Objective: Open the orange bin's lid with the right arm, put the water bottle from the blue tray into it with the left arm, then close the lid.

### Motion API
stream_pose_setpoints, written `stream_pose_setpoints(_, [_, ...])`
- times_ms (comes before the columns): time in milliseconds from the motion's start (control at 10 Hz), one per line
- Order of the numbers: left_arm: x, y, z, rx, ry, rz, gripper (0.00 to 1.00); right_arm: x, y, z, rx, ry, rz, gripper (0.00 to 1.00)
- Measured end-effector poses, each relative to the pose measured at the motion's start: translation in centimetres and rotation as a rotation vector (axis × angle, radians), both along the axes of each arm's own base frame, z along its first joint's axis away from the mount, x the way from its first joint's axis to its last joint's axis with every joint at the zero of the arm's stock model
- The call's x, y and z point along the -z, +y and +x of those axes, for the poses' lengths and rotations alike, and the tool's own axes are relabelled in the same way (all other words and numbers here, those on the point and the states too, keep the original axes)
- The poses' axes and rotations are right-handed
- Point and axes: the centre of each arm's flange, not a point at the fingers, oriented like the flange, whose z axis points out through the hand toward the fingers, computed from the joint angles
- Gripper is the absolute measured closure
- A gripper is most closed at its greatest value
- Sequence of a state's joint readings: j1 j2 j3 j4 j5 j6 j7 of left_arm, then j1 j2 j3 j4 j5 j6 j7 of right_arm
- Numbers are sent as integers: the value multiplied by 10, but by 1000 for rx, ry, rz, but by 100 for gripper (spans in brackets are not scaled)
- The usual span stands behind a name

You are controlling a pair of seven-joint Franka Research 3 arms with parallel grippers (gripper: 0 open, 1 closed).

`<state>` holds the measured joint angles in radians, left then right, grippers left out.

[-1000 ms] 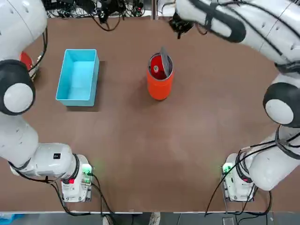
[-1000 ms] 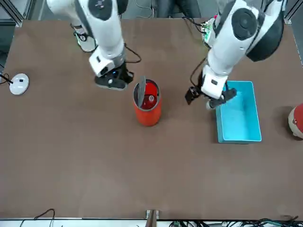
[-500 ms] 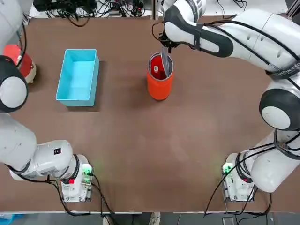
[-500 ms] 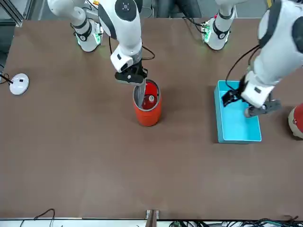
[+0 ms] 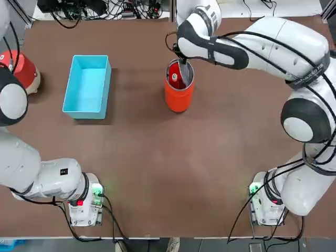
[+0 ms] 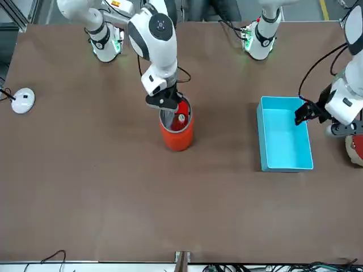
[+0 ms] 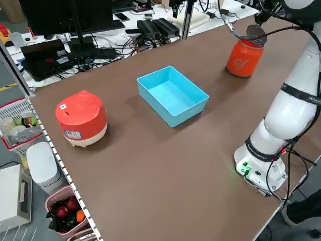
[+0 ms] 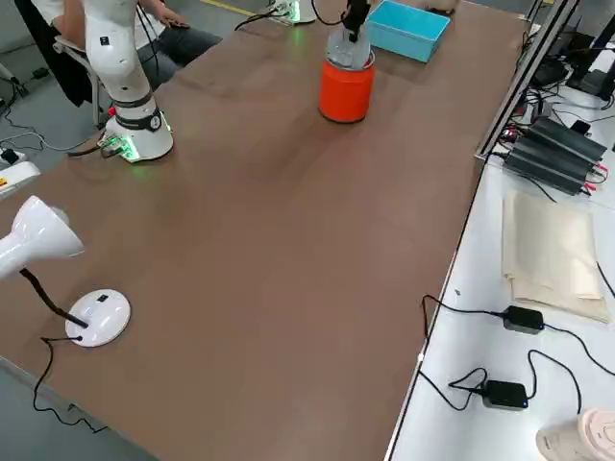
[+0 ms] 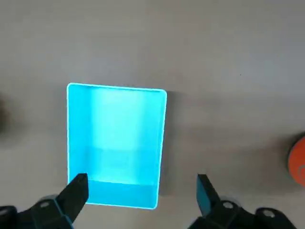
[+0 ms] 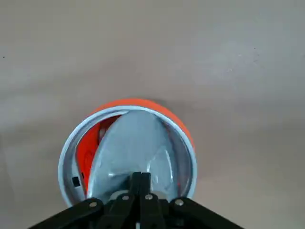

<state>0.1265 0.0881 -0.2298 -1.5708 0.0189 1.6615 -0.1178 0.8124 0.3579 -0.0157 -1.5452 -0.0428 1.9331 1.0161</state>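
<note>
Brown table (image 5: 157,157), upright orange bin (image 5: 178,94), lid (image 10: 133,152) tilted steeply inside rim.

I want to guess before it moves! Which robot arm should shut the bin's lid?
Right. The right gripper, shut, is already at the tilted lid on the orange bin. The left gripper, open, hangs far off, beyond the blue tray.

No readable text anywhere.
Red cooker (image 7: 82,118) is showing a white sticker, orange bin (image 7: 244,58) a white logo; both illegible.
</note>
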Motion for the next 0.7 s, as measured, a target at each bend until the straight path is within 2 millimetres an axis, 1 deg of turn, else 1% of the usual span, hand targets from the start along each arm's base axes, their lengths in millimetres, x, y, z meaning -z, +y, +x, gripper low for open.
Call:
stream_pose_setpoints(200, [-8,-1,-3,19,-14,1,0,19,14,-4,18,-20,-10,99])
stream_pose_setpoints(400, [-8,-3,-3,24,-14,1,0,37,25,-6,32,-36,-18,99])
stream_pose_setpoints(700, [-13,-2,-3,22,-23,1,0,49,31,-9,33,-47,-34,99])
